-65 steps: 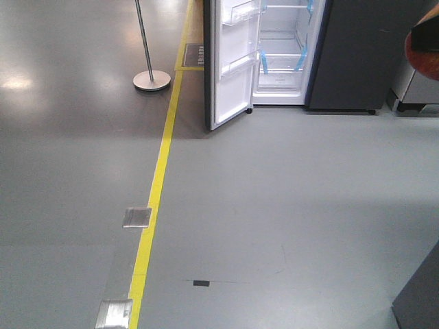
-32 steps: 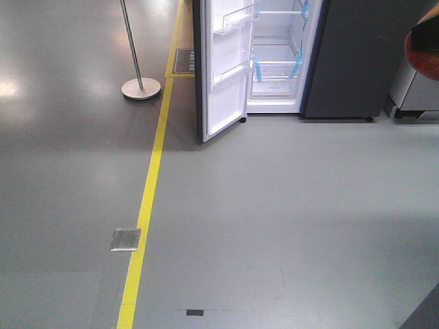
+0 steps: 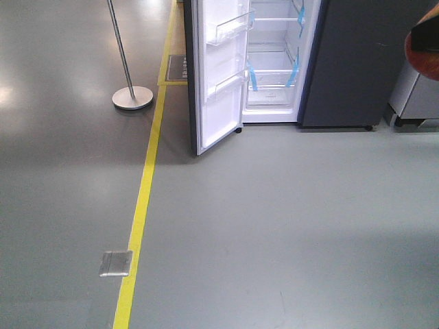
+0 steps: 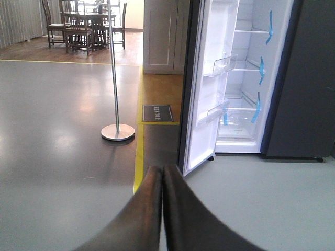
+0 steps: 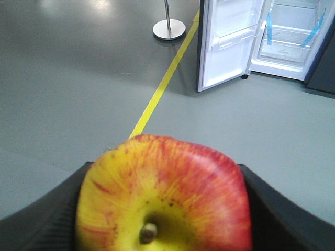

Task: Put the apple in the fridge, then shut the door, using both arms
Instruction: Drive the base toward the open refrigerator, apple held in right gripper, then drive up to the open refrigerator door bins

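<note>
The fridge [image 3: 274, 62] stands ahead across the floor, dark grey with a white interior, white shelves and blue tape strips. Its door [image 3: 219, 75] hangs wide open to the left, with its white liner and clear bins showing. Both also show in the left wrist view, fridge [image 4: 246, 78] and door [image 4: 209, 89], and in the right wrist view, fridge [image 5: 288, 31] and door [image 5: 225, 47]. My right gripper [image 5: 165, 201] is shut on the red and yellow apple [image 5: 172, 178], stem dimple toward the camera. The apple's edge shows at far right [image 3: 425, 58]. My left gripper [image 4: 162, 170] is shut and empty.
A metal post on a round base [image 3: 132, 97] stands left of the door. A yellow floor line [image 3: 140, 199] runs toward the fridge, with a metal floor plate [image 3: 116, 263] beside it. A grey cabinet [image 3: 418, 96] stands right of the fridge. Table and chairs [image 4: 84, 21] are far back left.
The floor plate and the fridge have slid down the front view and the fridge looks nearer; the base has rolled forward. The apple stays in the right gripper.
</note>
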{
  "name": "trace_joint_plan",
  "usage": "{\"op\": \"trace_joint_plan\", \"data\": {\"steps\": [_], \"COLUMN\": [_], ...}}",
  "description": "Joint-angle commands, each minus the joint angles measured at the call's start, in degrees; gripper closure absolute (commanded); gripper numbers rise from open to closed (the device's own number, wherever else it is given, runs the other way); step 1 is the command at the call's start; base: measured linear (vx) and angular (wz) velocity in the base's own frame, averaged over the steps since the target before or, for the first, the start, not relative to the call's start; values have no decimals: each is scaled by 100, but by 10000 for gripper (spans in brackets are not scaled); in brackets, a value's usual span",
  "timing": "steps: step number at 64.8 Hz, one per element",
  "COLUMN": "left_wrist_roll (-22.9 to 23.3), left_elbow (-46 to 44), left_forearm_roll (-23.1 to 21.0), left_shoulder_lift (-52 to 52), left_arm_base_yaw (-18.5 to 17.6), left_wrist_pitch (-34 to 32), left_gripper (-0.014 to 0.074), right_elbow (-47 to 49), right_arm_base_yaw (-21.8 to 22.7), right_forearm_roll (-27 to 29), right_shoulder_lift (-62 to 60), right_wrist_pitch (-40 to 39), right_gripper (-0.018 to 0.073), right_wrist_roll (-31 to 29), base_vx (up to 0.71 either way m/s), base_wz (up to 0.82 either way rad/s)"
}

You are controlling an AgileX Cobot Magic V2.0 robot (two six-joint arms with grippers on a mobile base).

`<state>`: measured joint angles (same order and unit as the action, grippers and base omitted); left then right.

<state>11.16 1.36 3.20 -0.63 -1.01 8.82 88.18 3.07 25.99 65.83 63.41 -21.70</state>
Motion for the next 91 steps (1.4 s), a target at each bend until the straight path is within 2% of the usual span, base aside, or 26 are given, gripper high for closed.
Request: {"op": "trace_joint_plan", "data": {"steps": [1,91], "left_wrist_roll": [52,52], "left_elbow": [-99,-99], "left_forearm_roll": [2,2], "left_shoulder_lift": [-82,-82], "left_arm_base_yaw": [-22,-22], "left_wrist_pitch": [-433,-433], "left_gripper": [603,603], "right_elbow": [153,153], "right_arm_base_yaw": [33,33], "right_forearm_roll": [156,156], "right_shoulder_lift": [-92,-92], "right_wrist_pitch": [-382,-382], "right_gripper": [534,534], "right_wrist_roll": [-51,-51], "base_vx": [23,23], "base_wz": [-2,-2]}}
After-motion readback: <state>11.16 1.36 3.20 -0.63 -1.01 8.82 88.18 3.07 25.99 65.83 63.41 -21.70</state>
